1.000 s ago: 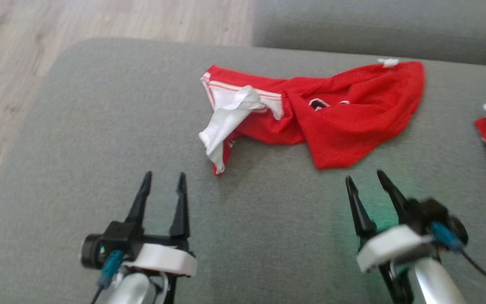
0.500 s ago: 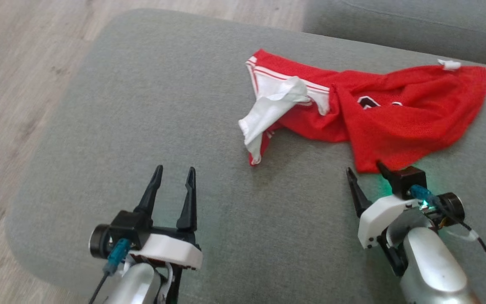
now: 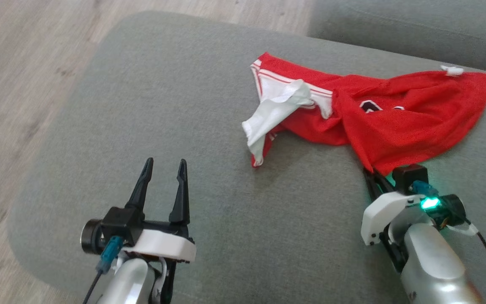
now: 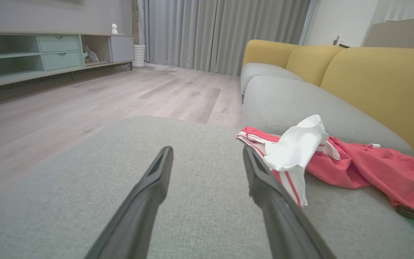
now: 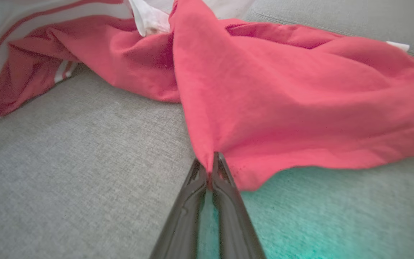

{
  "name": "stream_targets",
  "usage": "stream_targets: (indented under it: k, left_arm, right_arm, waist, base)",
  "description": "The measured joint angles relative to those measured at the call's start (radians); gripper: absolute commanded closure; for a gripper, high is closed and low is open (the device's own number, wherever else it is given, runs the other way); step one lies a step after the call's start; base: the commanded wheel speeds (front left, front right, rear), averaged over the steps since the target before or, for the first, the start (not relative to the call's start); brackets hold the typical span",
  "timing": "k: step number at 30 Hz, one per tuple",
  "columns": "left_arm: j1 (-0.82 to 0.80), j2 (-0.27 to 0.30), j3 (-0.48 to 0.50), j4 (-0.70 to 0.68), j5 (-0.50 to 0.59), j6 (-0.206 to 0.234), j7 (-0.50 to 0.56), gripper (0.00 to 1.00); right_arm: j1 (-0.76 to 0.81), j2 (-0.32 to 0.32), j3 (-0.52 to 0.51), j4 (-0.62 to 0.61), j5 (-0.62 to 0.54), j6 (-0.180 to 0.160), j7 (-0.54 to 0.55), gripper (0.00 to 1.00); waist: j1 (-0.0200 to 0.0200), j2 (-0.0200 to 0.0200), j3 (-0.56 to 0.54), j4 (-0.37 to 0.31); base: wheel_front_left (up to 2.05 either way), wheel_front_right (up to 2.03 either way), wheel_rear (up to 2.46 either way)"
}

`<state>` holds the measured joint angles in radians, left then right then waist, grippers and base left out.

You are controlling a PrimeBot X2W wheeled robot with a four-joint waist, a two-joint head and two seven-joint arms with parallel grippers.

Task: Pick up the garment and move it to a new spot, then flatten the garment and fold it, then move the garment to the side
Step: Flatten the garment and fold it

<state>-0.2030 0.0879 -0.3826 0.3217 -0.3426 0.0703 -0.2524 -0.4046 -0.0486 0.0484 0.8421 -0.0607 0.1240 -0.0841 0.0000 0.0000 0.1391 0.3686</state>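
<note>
Head view high, looking down; wrist views low, close; garment (image 3: pixel 399 118) shared.

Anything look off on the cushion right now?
Nothing damaged or spilled. The red garment lies bunched and twisted on the grey cushion, its white lining turned out at the left end. The right gripper is shut on the garment's near corner; the left gripper is open, clear of the cloth.

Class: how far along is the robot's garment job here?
Done: nothing; the red garment lies crumpled on the grey cushion. In hand: right claw shut on its near corner, left claw open, apart. Left: lift, move, flatten, fold, set aside.
</note>
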Motion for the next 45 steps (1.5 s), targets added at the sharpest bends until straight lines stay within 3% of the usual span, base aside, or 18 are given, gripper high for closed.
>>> stream_targets:
  k: [9, 15, 23, 24, 25, 29, 36, 40, 45]
  left_arm:
    - [0.059, 0.004, 0.040, 0.000, 0.010, -0.008, 0.000, 0.00]
    - [0.088, 0.004, 0.057, 0.000, 0.019, -0.008, 0.000, 0.00]
    - [0.088, -0.001, 0.062, 0.000, 0.027, -0.009, 0.000, 0.00]
    - [0.088, -0.002, 0.062, 0.000, 0.027, -0.009, 0.000, 0.00]
    - [0.088, -0.003, 0.062, 0.001, 0.027, -0.009, 0.000, 0.00]
    - [0.088, -0.004, 0.064, 0.010, 0.035, -0.018, 0.000, 0.00]
    - [0.088, -0.004, 0.066, 0.023, 0.036, -0.019, 0.000, 0.00]
    - [0.088, -0.005, 0.067, 0.030, 0.036, -0.027, 0.000, 0.00]
    - [0.073, -0.007, 0.057, 0.060, 0.038, -0.037, 0.002, 0.00]
  right_arm:
    - [0.094, 0.001, -0.040, -0.006, -0.034, 0.000, -0.043, 1.00]
    - [0.238, 0.000, -0.150, -0.132, -0.138, 0.000, -0.011, 1.00]
    - [0.374, -0.011, -0.236, -0.335, -0.191, 0.000, 0.097, 1.00]
    - [0.389, -0.012, -0.237, -0.355, -0.192, 0.000, 0.103, 0.09]
    - [0.402, -0.012, -0.235, -0.375, -0.187, 0.000, 0.103, 0.00]
    - [0.430, -0.006, -0.201, -0.455, -0.105, 0.000, 0.086, 0.00]
    - [0.430, 0.004, -0.024, -0.626, 0.163, 0.000, -0.070, 0.00]
    - [0.431, 0.004, 0.005, -0.677, 0.304, 0.000, -0.140, 0.00]
    - [0.429, 0.004, 0.015, -0.684, 0.340, 0.000, -0.162, 0.00]
  waist:
    - [0.0000, 0.0000, -0.069, -0.106]
    - [-0.0001, 0.0000, -0.116, -0.205]
    - [-0.0001, 0.0000, -0.156, -0.296]
    - [-0.0001, 0.0000, -0.157, -0.301]
    - [-0.0002, 0.0000, -0.158, -0.304]
    - [-0.0001, 0.0000, -0.156, -0.309]
    - [0.0000, 0.0000, -0.150, -0.314]
    - [0.0000, 0.0000, -0.140, -0.317]
    - [0.0000, 0.0000, -0.114, -0.319]
  base:
    - [0.00, 0.00, 0.00]
    - [0.00, 0.00, 0.00]
    - [0.00, 0.00, 0.00]
    - [0.00, 0.00, 0.00]
    - [0.00, 0.00, 0.00]
    - [0.00, 0.00, 0.00]
    - [0.00, 0.00, 0.00]
    - [0.00, 0.00, 0.00]
    - [0.00, 0.00, 0.00]
